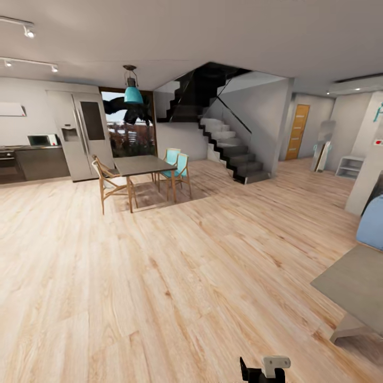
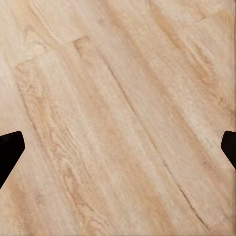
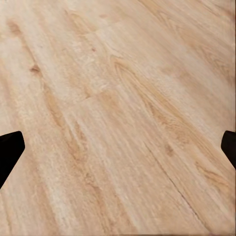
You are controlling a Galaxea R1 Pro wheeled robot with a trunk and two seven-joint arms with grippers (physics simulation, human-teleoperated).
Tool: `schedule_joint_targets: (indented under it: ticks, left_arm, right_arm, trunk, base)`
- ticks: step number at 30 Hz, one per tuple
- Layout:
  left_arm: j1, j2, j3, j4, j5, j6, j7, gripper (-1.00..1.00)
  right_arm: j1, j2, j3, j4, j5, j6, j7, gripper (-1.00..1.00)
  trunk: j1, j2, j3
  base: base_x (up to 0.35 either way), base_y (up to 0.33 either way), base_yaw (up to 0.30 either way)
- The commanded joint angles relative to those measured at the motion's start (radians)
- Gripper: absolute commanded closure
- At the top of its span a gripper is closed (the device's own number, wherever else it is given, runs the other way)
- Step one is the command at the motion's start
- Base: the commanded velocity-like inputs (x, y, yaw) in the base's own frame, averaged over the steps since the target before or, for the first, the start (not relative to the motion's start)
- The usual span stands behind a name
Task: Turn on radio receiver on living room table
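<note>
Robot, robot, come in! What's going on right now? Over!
Both grippers open, empty, over wood floor. Grey low table ahead right, corner in view; no radio on that part. Open floor on the way.

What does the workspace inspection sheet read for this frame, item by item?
Surface: light wood floor runs across the open room; both wrist views look down on bare planks.
Job's things: a corner of the low grey table shows at the right of the head view; nothing seen of the radio receiver.
Clutter: nothing seen on the floor.
Grippers: left tool and right tool are both open, holding nothing, hanging over the floor.
Cables: nothing seen.
Surroundings: dining table with wooden and teal chairs, blue pendant lamp, fridge, dark staircase, orange door, a blue seat edge behind the low table.
</note>
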State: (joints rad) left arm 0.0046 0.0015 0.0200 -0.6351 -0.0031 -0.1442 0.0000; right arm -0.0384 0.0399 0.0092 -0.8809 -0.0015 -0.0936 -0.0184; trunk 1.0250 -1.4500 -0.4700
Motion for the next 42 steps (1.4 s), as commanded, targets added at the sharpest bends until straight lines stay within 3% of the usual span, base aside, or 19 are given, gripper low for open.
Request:
schedule_joint_targets:
  ticks: [1,42]
  left_arm:
    - [0.0,0.0,0.0,0.0,0.0,0.0,0.0,-1.0]
    - [0.0,0.0,0.0,0.0,0.0,0.0,0.0,-1.0]
  right_arm:
    - [0.0,0.0,0.0,0.0,0.0,0.0,0.0,-1.0]
    - [0.0,0.0,-0.001,-0.003,0.0,0.0,0.0,-1.0]
  trunk:
    - [0.0,0.0,0.0]
    - [0.0,0.0,0.0]
  base:
    - [0.0,0.0,-0.256]
    - [0.0,0.0,-0.256]
